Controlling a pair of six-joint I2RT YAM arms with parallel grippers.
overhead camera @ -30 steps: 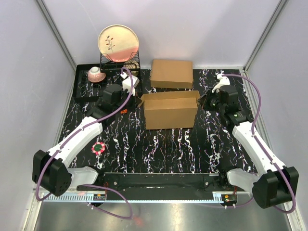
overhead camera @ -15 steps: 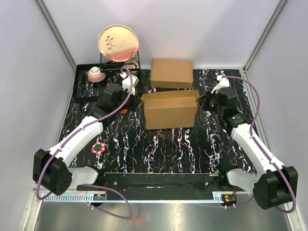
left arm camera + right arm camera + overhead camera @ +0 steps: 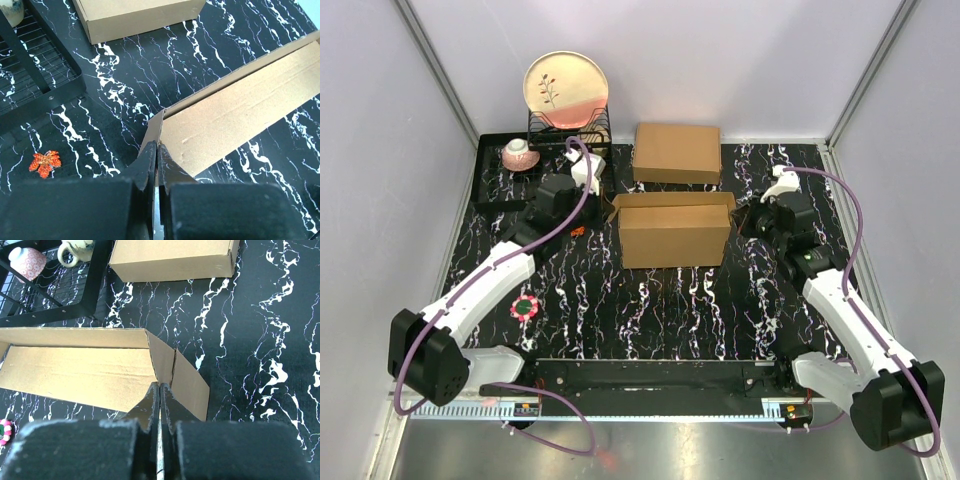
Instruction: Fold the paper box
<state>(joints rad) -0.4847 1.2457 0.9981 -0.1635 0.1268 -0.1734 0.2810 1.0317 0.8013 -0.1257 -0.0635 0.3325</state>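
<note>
The paper box (image 3: 672, 232) stands in the middle of the black marbled table as a long open brown cardboard trough with end flaps. My left gripper (image 3: 604, 205) is shut on its left end flap; in the left wrist view the gripper (image 3: 158, 146) pinches the flap's edge, with the box's inner wall (image 3: 240, 115) running to the right. My right gripper (image 3: 740, 215) is shut on the right end; in the right wrist view the gripper (image 3: 159, 385) meets at the crease beside the outer flap (image 3: 190, 385), and the box's inside (image 3: 75, 370) stretches left.
A made-up brown box (image 3: 677, 152) lies behind the paper box. At the back left, a black tray holds a dish rack (image 3: 568, 128) with a plate (image 3: 566, 88) and a pink cup (image 3: 517, 153). An orange leaf (image 3: 578, 231) and a red-green disc (image 3: 525, 307) lie on the left.
My right wrist has shifted slightly nearer and outward while holding the right end flap. The box's right end has turned a little. The left arm has barely moved.
</note>
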